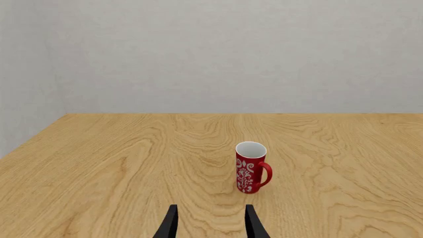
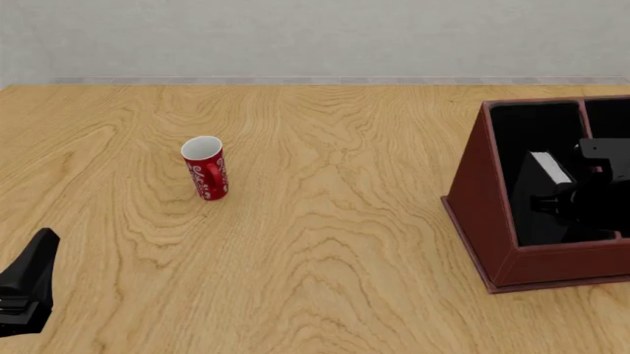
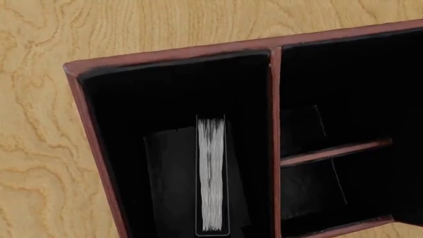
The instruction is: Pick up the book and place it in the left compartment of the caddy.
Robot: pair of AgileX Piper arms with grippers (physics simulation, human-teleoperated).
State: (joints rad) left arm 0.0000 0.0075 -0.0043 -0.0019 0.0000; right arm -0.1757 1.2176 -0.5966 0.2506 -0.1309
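Right end effector is a dark mass over the caddy in the front view, cut off by the frame edge; black on the black lining, so finger outline is hard to read. Can't tell whether it's pinching the book or spread. Its fingers don't show in the right wrist view at all.

Left end effector: only the two finger tips poke into the left wrist view, spread apart, nothing between them. In the front view it's a dark shape at the near left corner, mostly cropped.

Book sits inside the left compartment, the long slot on the near-left side of the caddy's divider. Only the white page edge reads clearly; the black covers blend into the lining. Page edge faces up toward the right wrist camera, long axis runs along the slot's length. Front view shows the book tilted, white edge slanting. Whether it touches the slot floor is not visible.

Caddy's right side is cropped in the front view. Smaller sections beyond the divider are dark.

Mug, red with white pattern, stands upright on the counter, well apart from the caddy. No readable text or brand anywhere.
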